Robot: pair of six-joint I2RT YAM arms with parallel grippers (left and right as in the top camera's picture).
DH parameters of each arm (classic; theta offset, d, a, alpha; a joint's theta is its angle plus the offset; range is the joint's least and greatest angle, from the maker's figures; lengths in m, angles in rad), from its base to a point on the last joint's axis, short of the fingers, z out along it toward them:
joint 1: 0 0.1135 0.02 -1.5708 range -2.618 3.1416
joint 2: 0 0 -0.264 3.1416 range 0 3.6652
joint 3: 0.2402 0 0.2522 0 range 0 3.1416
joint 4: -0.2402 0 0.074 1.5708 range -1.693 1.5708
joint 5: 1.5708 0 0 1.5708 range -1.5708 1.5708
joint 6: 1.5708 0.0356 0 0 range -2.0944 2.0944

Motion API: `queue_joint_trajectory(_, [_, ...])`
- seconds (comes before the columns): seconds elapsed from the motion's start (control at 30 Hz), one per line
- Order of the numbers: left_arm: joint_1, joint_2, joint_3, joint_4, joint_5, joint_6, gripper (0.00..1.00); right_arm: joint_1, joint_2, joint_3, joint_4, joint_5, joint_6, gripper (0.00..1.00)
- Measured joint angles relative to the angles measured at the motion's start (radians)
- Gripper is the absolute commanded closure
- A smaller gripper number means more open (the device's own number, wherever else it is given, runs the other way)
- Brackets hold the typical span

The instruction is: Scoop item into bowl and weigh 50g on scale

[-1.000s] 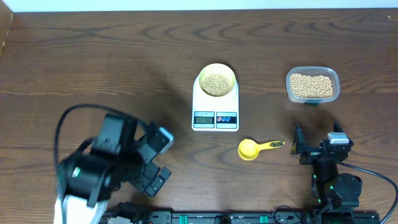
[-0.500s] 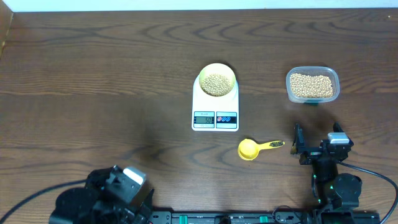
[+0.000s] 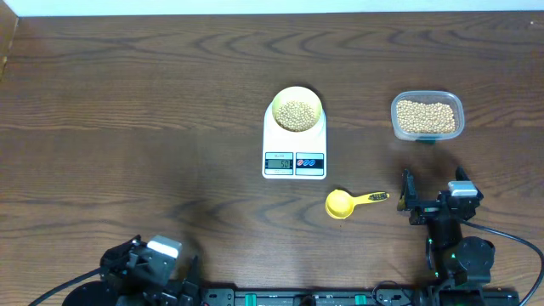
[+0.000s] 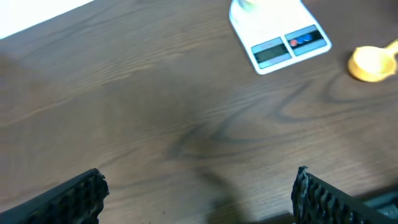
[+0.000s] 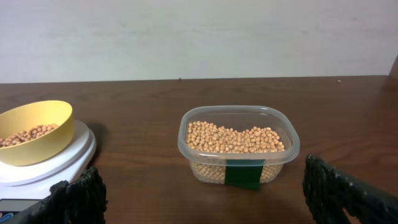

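Over the last second the left arm [image 3: 140,265] has swung out of the working area and folded down to the 7 o'clock corner of the table [image 3: 127,102]; a second ago it stood well out over the wood on that side, and now only its top shows at the near edge. The left gripper [image 4: 198,196] is spread wide and carries nothing, with bare wood between its fingers in the wrist view. The right gripper [image 5: 205,193] has not shifted: it sits low at about 5 o'clock, its jaws released and empty, facing the tub [image 3: 427,94] of spare beans at 2 o'clock. The yellow scoop [image 3: 344,203] lies on the table at 5 o'clock from the scale [image 3: 294,146], its handle pointing toward 3 o'clock at the right gripper but apart from it, and its cup looks empty. The pale yellow bowl [image 3: 296,90] rests on the 12 o'clock end of the scale, and the beans [image 3: 296,114] form a shallow heap inside it. Nothing on the table has moved while the arm withdrew. With the scoop set down, both tools let go and the left arm heading home, the pouring looks finished and the task is probably at its end. The display [image 3: 279,161] is lit but too small to read, so whether it shows the target weight cannot be confirmed.
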Motion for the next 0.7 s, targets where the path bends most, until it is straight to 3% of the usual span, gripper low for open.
queue_joint_trajectory(0.23, [0.065,-0.019,0.000,0.000,0.000,0.000,0.03,0.000,0.000,0.000,0.000,0.000,0.000,0.01])
queue_joint_trajectory(0.57, [0.065,-0.296,0.002,-0.008,0.000,0.000,0.03,0.000,0.000,0.000,0.001,0.000,0.000,0.01])
queue_joint_trajectory(0.7, [0.068,-0.306,0.008,-0.011,0.000,0.000,0.03,0.000,0.000,0.000,0.000,0.000,0.000,0.01])
